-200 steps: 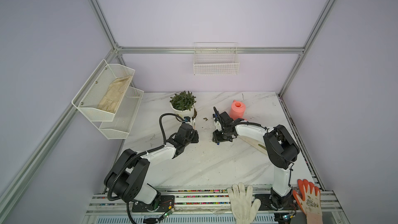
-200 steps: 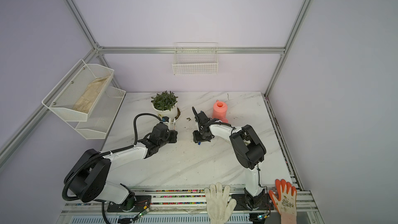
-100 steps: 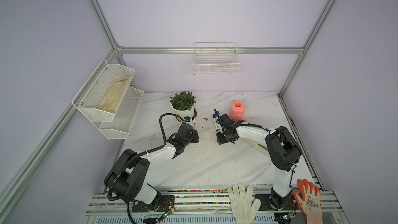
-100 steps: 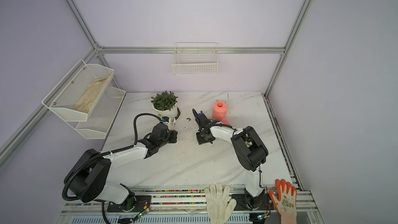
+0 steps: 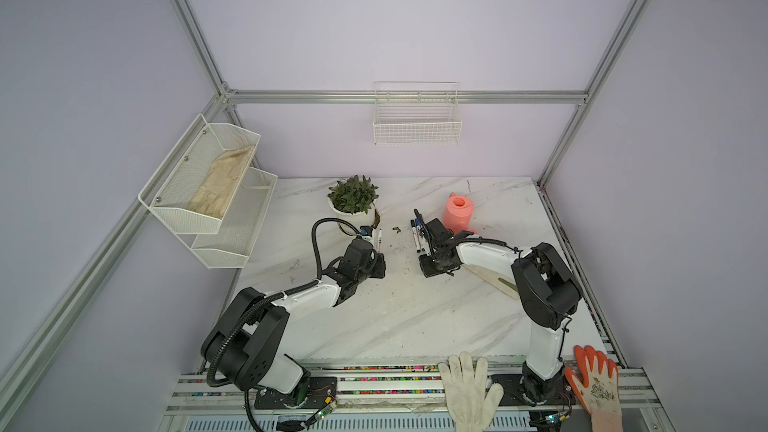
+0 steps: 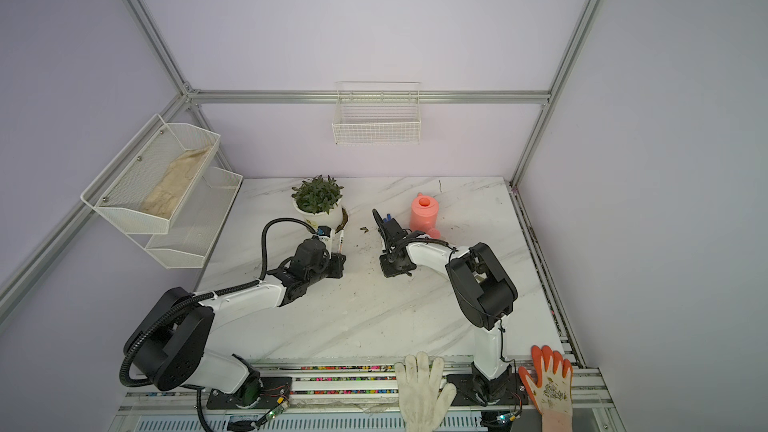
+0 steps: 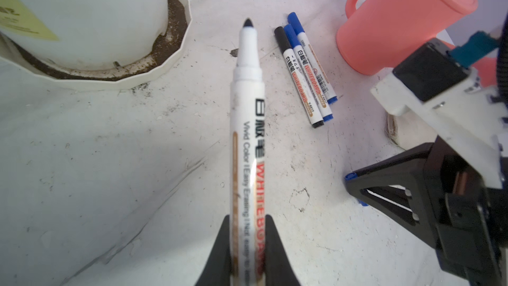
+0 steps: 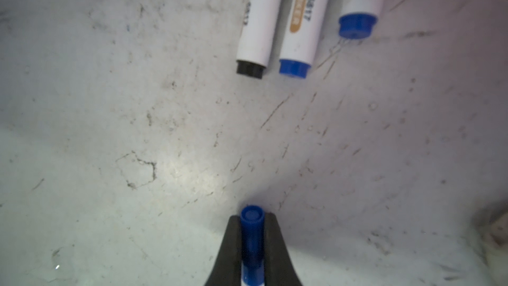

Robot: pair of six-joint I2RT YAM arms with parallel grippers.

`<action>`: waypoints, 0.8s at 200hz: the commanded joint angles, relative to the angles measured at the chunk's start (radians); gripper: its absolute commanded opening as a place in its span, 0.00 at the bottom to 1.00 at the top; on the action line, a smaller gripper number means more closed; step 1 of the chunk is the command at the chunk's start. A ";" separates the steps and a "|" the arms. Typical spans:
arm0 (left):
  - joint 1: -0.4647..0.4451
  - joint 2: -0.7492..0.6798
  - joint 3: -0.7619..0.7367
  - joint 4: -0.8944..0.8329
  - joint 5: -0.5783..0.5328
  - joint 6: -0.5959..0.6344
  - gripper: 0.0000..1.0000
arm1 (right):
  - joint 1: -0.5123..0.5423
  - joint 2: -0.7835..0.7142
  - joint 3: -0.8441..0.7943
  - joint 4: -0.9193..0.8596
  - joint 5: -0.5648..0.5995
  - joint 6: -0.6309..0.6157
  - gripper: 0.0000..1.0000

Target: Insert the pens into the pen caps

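1. Your left gripper (image 7: 247, 225) was clamped on the barrel of an uncapped pen (image 7: 247, 133). Its printed label faced the wrist camera.
2. That pen's dark tip pointed away from the wrist, between the plant pot (image 7: 96, 17) and the other pens.
3. Your right gripper (image 8: 252, 217) was clenched on a blue cap (image 8: 252, 243). Both fingers pinched it, low at the marble table (image 5: 415, 317), with its closed end facing away from the wrist.
4. The three capped pens (image 7: 308, 74) lay flat on the table, side by side. One wore a black cap and two wore blue, and the pink watering can (image 7: 398, 23) stood near them.
5. In both top views, your grippers sat apart at mid-table. The left was in front of the plant pot and the right just in front of the capped pens.
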 commanded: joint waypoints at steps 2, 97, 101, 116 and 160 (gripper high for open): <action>-0.018 -0.025 0.088 0.035 0.061 0.080 0.00 | -0.003 0.048 -0.021 -0.065 -0.061 -0.010 0.04; -0.116 0.021 0.129 0.105 0.157 0.149 0.00 | -0.109 -0.229 -0.029 0.535 -0.412 0.147 0.03; -0.119 0.022 0.131 0.107 0.157 0.150 0.00 | -0.109 -0.228 -0.027 0.544 -0.423 0.151 0.03; -0.122 0.023 0.134 0.112 0.148 0.145 0.00 | -0.109 -0.227 -0.020 0.567 -0.438 0.157 0.03; -0.125 0.019 0.131 0.126 0.132 0.142 0.00 | -0.109 -0.213 -0.006 0.564 -0.425 0.166 0.02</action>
